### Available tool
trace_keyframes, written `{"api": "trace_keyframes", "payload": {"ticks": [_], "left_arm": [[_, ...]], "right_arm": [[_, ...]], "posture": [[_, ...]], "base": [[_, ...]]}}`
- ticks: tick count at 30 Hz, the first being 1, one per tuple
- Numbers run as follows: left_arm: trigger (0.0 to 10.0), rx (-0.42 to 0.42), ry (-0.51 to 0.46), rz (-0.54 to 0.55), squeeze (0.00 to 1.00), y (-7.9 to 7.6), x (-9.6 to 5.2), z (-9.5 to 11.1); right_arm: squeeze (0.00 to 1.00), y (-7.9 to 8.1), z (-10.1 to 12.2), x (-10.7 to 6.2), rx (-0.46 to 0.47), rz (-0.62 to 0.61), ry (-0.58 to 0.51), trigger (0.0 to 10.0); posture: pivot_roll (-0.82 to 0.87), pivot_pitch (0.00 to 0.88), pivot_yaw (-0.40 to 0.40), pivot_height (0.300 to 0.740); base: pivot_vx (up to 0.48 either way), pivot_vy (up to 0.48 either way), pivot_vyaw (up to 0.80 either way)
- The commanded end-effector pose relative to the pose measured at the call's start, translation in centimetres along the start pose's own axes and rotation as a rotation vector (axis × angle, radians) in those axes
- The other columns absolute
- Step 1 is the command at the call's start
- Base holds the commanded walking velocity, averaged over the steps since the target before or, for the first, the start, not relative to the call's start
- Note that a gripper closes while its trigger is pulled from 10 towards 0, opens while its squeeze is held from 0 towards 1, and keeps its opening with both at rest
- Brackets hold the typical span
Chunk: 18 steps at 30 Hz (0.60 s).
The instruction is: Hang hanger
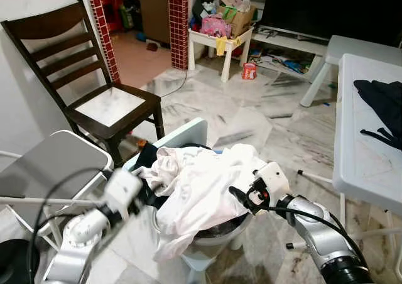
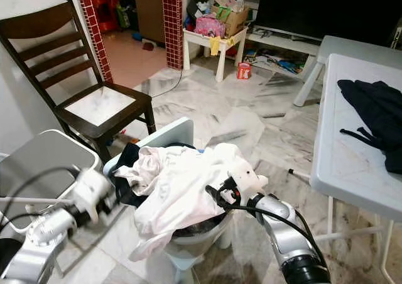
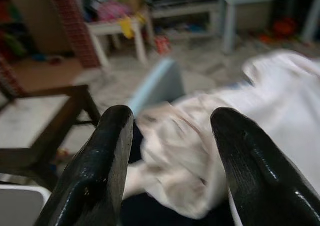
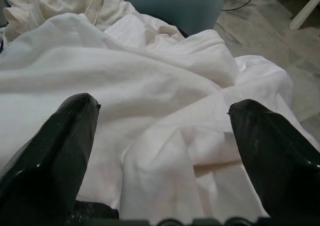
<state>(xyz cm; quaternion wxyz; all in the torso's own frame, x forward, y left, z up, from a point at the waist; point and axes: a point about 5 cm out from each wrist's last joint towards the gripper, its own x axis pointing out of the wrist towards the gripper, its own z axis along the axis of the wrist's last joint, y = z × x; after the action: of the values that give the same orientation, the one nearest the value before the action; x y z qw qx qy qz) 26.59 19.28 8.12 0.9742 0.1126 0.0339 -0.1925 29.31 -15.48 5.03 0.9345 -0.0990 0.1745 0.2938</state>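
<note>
Marble floor surrounds a small pale-blue chair heaped with white clothes. Both grippers hover at the heap, fingers spread: right gripper just above the cloth, left gripper beside it, blurred. No hanger is visible, perhaps buried; hanging seems unstarted.

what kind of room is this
Likely a lived-in home living room: a big dark television on a low stand, a wooden chair on marble floor, and white clothes heaped on a small chair.
</note>
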Motion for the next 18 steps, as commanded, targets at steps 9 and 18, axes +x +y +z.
{"api": "trace_keyframes", "payload": {"ticks": [9,18], "left_arm": [[10.0,-0.134,0.066,0.082,1.00,-0.4,1.8,-2.7],[10.0,-0.270,0.073,0.079,1.00,-0.4,5.6,-2.3]], "right_arm": [[1.00,0.0,3.1,0.2,-0.018,-0.056,-0.153,10.0],[1.00,1.5,4.7,-2.0,-0.045,0.037,-0.224,10.0]], "posture": [[-0.04,0.036,-0.057,0.740],[-0.12,0.073,-0.041,0.740]], "base": [[0.000,0.000,0.00],[0.000,0.000,0.00]]}}
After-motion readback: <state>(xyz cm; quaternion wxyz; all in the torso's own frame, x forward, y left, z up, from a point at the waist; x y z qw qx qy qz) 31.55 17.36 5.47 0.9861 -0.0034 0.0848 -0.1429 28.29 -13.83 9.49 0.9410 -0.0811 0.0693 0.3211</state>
